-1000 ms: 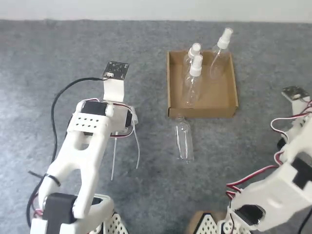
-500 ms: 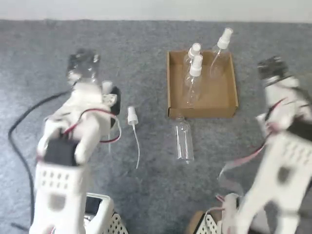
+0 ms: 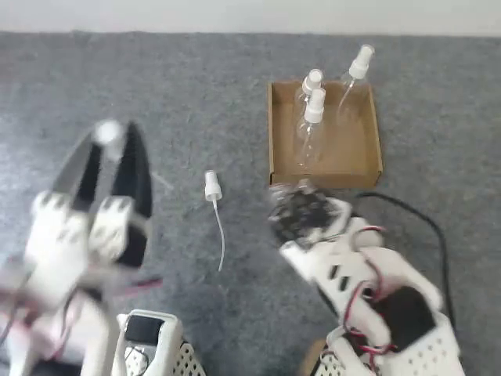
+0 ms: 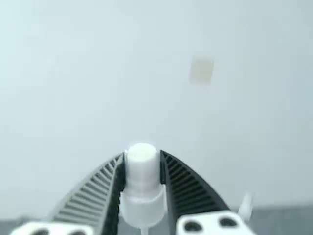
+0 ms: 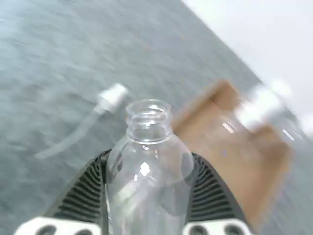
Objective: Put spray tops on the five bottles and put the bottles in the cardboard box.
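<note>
1. The open bottle [image 5: 146, 147], clear and with nothing on its neck, is clamped between the two fingers of the right gripper [image 5: 149, 164]. Its neck points out past the fingertips.
2. In the high view that right gripper [image 3: 301, 210] is over the table [image 3: 196, 86], just beside the near wall of the cardboard box [image 3: 325, 180].
3. The held spray top [image 4: 142, 178], white, is pinched above its collar by the left gripper [image 4: 142, 157], with its head towards a white wall [image 4: 73, 73]. From above, this gripper [image 3: 108, 137] is over the left side of the table.
4. The loose spray top [image 3: 211, 188] lies on the table between the two arms, left of the box and apart from it. Its thin tube trails towards the near edge.
5. The cardboard box sits right of the middle, near the far edge, and holds three capped bottles [image 3: 313, 110] with their heads towards the far edge. The one at the box's far right corner pokes its head over the far wall.
6. The table has a grey, carpet-like cover.
</note>
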Robot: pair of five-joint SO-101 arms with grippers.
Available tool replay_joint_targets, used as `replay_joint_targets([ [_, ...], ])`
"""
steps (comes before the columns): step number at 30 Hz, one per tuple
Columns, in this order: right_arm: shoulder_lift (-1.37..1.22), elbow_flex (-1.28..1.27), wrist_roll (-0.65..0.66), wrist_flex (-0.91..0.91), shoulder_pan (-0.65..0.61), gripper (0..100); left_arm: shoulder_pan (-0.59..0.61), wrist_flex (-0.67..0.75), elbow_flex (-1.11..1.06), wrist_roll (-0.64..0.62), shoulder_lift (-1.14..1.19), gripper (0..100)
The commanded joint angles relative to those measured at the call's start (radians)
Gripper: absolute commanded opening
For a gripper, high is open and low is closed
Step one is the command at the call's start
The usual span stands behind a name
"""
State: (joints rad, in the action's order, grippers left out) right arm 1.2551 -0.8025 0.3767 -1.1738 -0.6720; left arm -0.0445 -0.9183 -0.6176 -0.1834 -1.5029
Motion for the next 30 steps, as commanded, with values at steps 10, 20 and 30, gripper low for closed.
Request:
replay_joint_targets([
  [10,0.016,-0.247,-0.028,0.39,-0.228,0.6,-0.103,0.08,-0.117,-0.212,-0.176,1],
  [20,0.018,-0.253,-0.029,0.39,-0.222,0.6,-0.184,-0.014,-0.125,-0.209,-0.178,1],
  [30,0.018,-0.255,-0.029,0.387,-0.22,0.6,-0.124,-0.037,-0.108,-0.207,-0.252,1],
])
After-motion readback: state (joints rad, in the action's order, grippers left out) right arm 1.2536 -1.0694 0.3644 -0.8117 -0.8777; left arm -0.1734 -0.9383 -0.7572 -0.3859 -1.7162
